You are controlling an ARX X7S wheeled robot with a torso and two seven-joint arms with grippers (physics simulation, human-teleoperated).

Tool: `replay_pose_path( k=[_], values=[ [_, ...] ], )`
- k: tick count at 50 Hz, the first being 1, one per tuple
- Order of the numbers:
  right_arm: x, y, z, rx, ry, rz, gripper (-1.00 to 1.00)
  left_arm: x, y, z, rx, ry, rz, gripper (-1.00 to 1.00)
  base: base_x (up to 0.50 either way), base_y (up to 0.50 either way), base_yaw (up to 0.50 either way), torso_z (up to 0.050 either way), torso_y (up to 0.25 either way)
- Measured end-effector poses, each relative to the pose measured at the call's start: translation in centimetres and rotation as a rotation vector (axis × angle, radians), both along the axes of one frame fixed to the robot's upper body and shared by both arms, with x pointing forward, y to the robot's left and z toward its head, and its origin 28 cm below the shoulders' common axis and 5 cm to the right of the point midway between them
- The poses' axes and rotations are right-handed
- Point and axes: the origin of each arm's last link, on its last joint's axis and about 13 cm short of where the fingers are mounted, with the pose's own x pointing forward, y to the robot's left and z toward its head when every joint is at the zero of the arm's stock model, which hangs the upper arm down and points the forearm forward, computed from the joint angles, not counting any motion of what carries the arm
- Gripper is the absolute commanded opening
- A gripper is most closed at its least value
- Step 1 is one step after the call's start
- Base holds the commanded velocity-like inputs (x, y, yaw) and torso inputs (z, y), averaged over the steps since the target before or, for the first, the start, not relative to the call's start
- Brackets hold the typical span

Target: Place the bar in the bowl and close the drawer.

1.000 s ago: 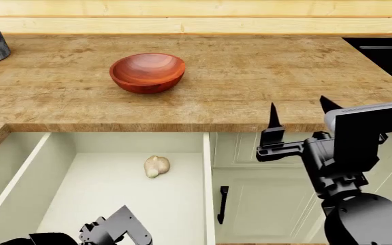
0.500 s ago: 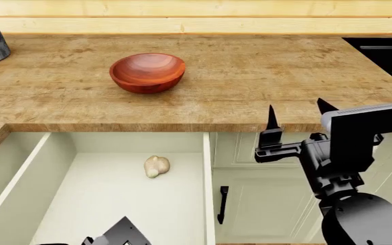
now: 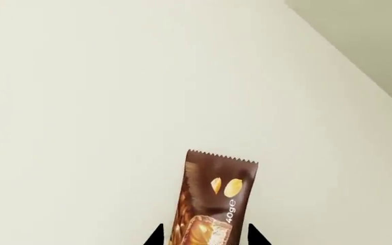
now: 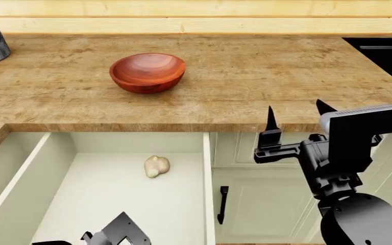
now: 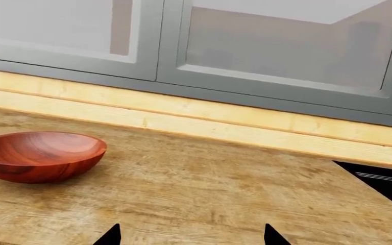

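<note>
Garlic bulb (image 4: 156, 166) lies in open drawer (image 4: 59, 153)

The bar (image 3: 213, 201) carries "40g" printed in pale letters along its brown wrapper; nothing else is legible.

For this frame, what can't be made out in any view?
- Bar: the left wrist view's edge cuts off its near end; the head view doesn't show it at all.
- Left gripper: only two tips show, either side of the bar; contact can't be judged. In the head view the frame edge cuts the arm off.
- Drawer: its front is below the head view's edge.
</note>
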Motion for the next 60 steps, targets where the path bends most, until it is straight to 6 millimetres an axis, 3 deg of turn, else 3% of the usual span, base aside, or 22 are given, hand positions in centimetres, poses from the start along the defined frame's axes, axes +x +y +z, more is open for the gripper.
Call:
replay_pose_path(
  k=[20,32,43,60],
  values=[
    [-0.4,0.0,0.5,0.005,-0.015,0.001,1.00,1.2,-0.3,6.3,-0.030,-0.291,0.017,-1.00,0.00,0.00,0.00,0.000,0.000],
    [-1.0,0.0,0.9,0.009,-0.028,0.005,1.00,2.5,-1.7,12.4,-0.060,-0.601,0.074,-1.00,0.00,0.00,0.00,0.000,0.000],
    [-1.8,0.1,1.6,0.016,-0.049,0.009,1.00,5.9,-3.1,19.4,-0.124,-0.867,0.225,-1.00,0.00,0.00,0.00,0.000,0.000],
    [-2.7,0.3,2.6,0.016,-0.070,0.019,1.00,11.4,-5.1,29.0,-0.236,-1.070,0.424,-1.00,0.00,0.00,0.00,0.000,0.000]
  ],
)
